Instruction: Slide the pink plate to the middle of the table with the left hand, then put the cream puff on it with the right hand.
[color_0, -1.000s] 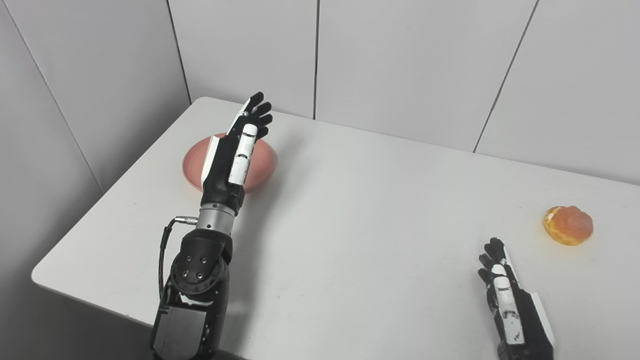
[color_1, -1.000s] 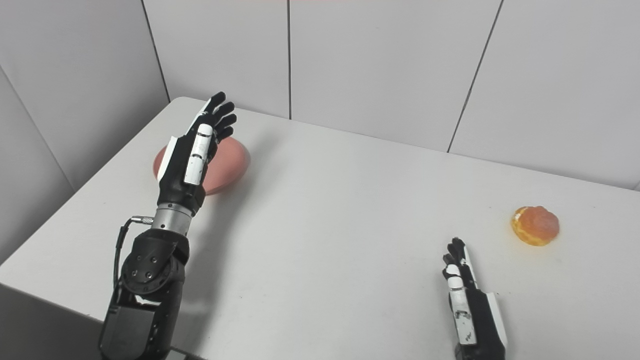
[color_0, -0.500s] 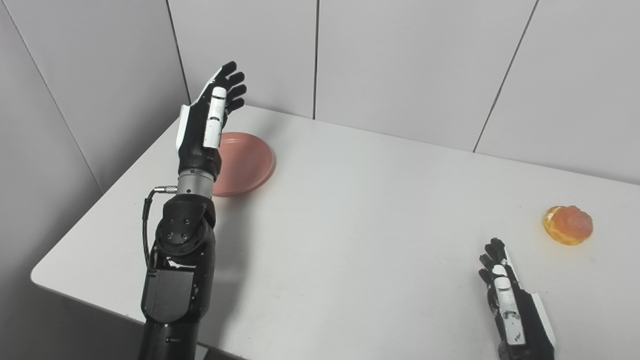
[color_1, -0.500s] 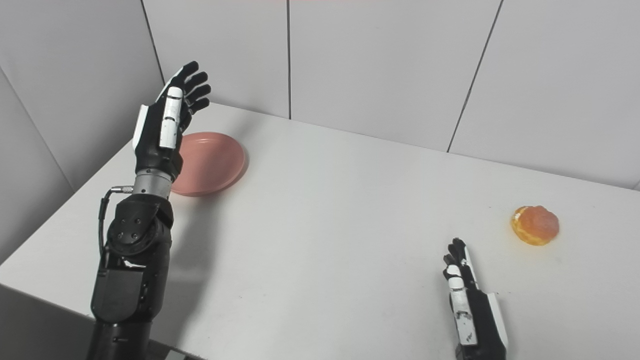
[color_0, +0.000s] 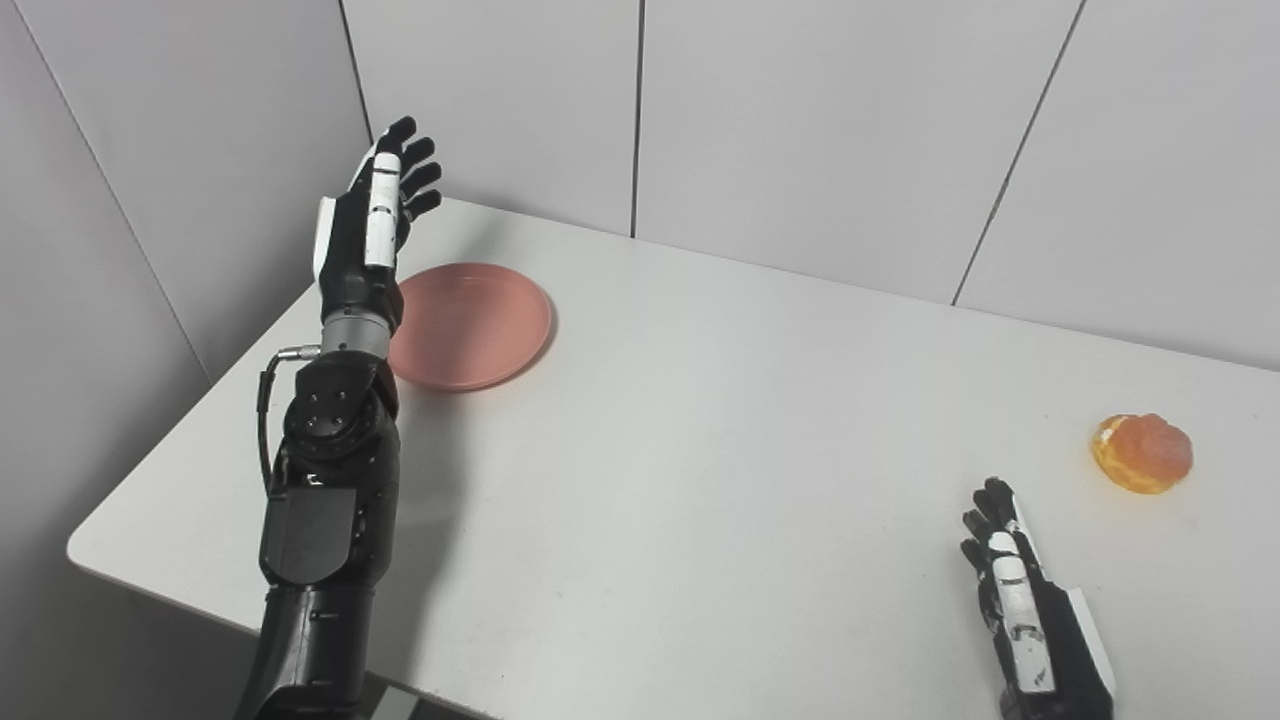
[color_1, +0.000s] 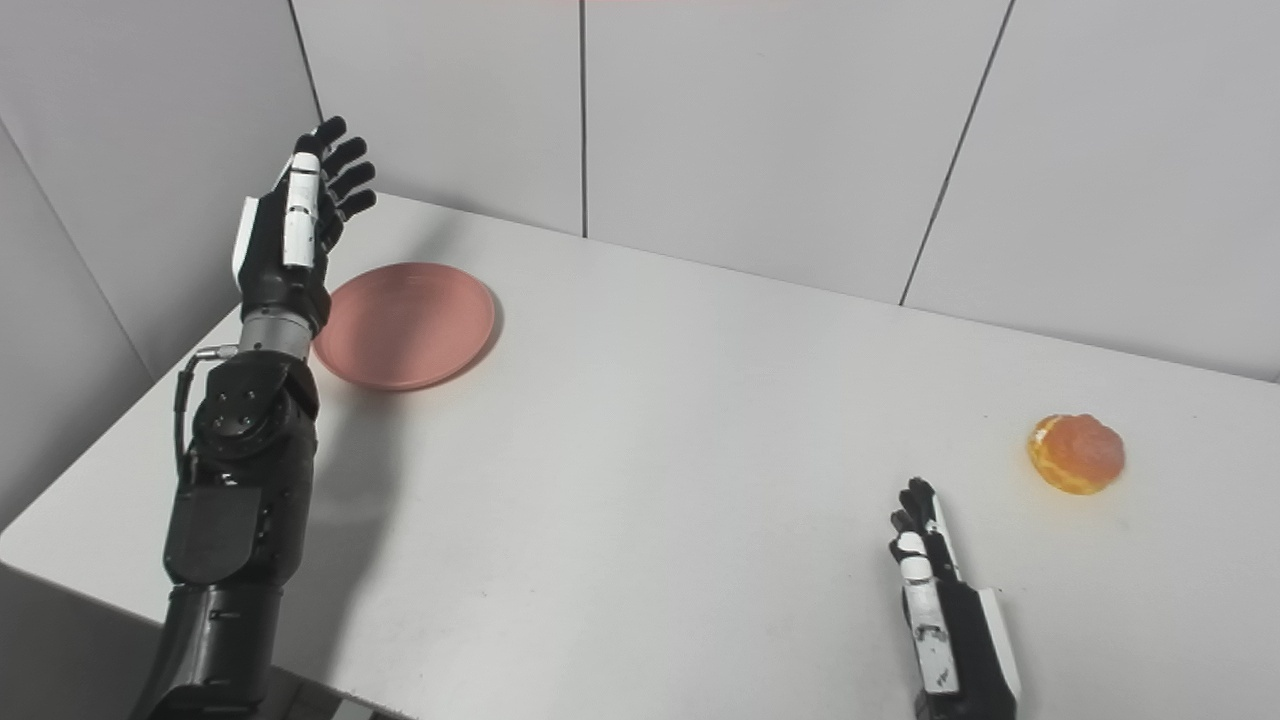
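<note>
In the left eye view the left hand (color_0: 368, 225) is raised at upper left, fingers spread and empty, beside the pink plate (color_0: 470, 325) on the table (color_0: 700, 450); in the right eye view the right hand (color_1: 945, 610) rests empty at lower right, fingers extended, near the cream puff (color_1: 1077, 453).

Desk (color_0: 700, 430): white, smooth, big. Round corner at near left. Far edge meets wall. Few tiny dark specks on top. Soft grey shadows on left part.

Wall (color_0: 820, 130) behind desk: pale grey panels, flat, plain. Thin dark lines between panels, running up and down, some slanted.

Side wall (color_0: 150, 180) at left: same grey panels, one thin line. Stands close by desk's left edge.

Dark floor strip under desk's near left edge, blurry.
</note>
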